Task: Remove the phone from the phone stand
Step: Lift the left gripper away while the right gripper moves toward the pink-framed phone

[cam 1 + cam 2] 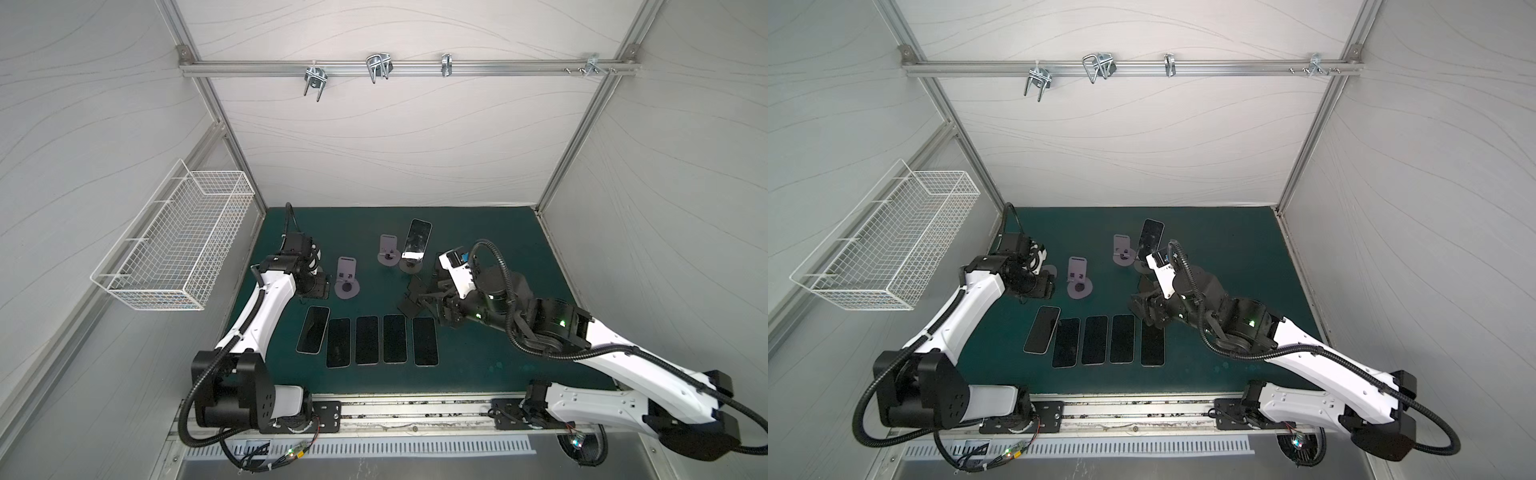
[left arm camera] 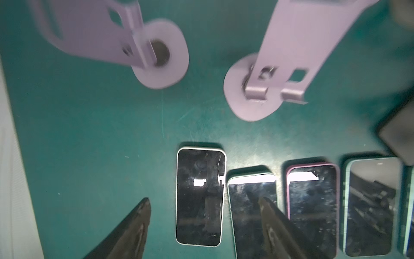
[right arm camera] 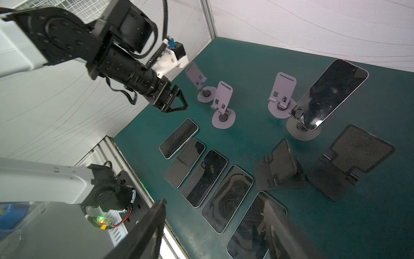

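Note:
One dark-screened phone (image 1: 418,237) leans upright on a phone stand with a round base (image 1: 410,266) at the back of the green mat, seen in both top views (image 1: 1151,235). The right wrist view shows that phone (image 3: 331,94) and its stand's base (image 3: 302,134) well beyond my right gripper (image 3: 216,208). The right gripper is open and empty, hovering over the flat phones near the black stands (image 1: 430,297). My left gripper (image 2: 205,208) is open too, above a white-edged flat phone (image 2: 200,197), far left of the stand (image 1: 318,291).
Several phones lie face up in a row (image 1: 368,340) at the mat's front. Three empty lilac stands (image 1: 347,278) (image 1: 388,249) rise left of the loaded one. Two black folding stands (image 3: 280,166) (image 3: 354,161) sit in front of it. A white wire basket (image 1: 178,241) hangs on the left wall.

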You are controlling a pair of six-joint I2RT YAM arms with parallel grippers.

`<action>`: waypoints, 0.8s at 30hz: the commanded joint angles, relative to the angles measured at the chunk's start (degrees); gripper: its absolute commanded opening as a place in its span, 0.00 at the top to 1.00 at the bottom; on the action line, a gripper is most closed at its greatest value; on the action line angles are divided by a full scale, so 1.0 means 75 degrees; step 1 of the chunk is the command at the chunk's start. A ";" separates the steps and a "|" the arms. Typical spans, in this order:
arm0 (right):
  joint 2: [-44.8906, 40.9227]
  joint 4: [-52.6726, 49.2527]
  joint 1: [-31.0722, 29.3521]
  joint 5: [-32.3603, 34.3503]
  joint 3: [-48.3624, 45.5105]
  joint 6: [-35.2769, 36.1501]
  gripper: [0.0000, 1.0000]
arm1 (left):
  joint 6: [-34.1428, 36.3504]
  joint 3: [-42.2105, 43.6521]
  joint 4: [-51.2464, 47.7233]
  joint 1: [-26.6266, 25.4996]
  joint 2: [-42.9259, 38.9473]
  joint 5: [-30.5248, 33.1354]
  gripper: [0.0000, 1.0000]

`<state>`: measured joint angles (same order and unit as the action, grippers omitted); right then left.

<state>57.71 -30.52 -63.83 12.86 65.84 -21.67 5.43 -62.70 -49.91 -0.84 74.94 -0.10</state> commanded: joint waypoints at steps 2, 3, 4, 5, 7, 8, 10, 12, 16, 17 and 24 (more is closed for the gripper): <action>0.0124 -0.0149 0.0119 0.0327 0.0253 -0.0099 0.29 | 0.0113 -0.0164 0.0467 0.0042 -0.0990 -0.0361 0.23; 0.0200 -0.0170 0.0151 0.0350 0.0312 -0.0099 0.29 | 0.0125 -0.0065 0.0630 0.0042 -0.1252 -0.0459 0.23; 0.0295 -0.0198 0.0209 0.0356 0.0380 -0.0099 0.29 | 0.0111 0.0107 0.0875 0.0036 -0.1554 -0.0607 0.23; 0.0405 -0.0239 0.0287 0.0352 0.0499 -0.0099 0.29 | 0.0114 0.0342 0.1182 0.0042 -0.1920 -0.0788 0.23; 0.0672 -0.0319 0.0457 0.0348 0.0720 -0.0102 0.28 | 0.0099 0.0904 0.1885 0.0036 -0.2610 -0.1141 0.23; 0.0808 -0.0345 0.0555 0.0388 0.0828 -0.0123 0.27 | 0.0068 0.1272 0.2346 0.0042 -0.2983 -0.1342 0.23; 0.1032 -0.0320 0.0724 0.0489 0.0961 -0.0240 0.27 | 0.0013 0.1920 0.3143 0.0042 -0.3623 -0.1711 0.22; 0.1237 -0.0084 0.0914 0.0499 0.0961 -0.0336 0.26 | 0.0014 0.2437 0.3736 0.0030 -0.4148 -0.2205 0.22; 0.1860 0.0237 0.1272 0.0483 0.1213 -0.0566 0.25 | 0.0508 0.2736 0.3727 -0.0520 -0.4643 -0.2605 0.22; 0.2059 0.0222 0.1312 0.0517 0.1387 -0.0579 0.25 | 0.0690 0.2733 0.3647 -0.0770 -0.4698 -0.2546 0.22; 0.3281 0.0067 0.1346 0.1139 0.2541 -0.0766 0.24 | 0.1325 0.2515 0.4031 -0.1745 -0.4933 -0.2730 0.17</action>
<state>80.60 -30.28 -53.98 18.41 81.69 -25.80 11.90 -41.34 -24.53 -12.43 38.33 -18.37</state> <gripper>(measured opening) 0.762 0.827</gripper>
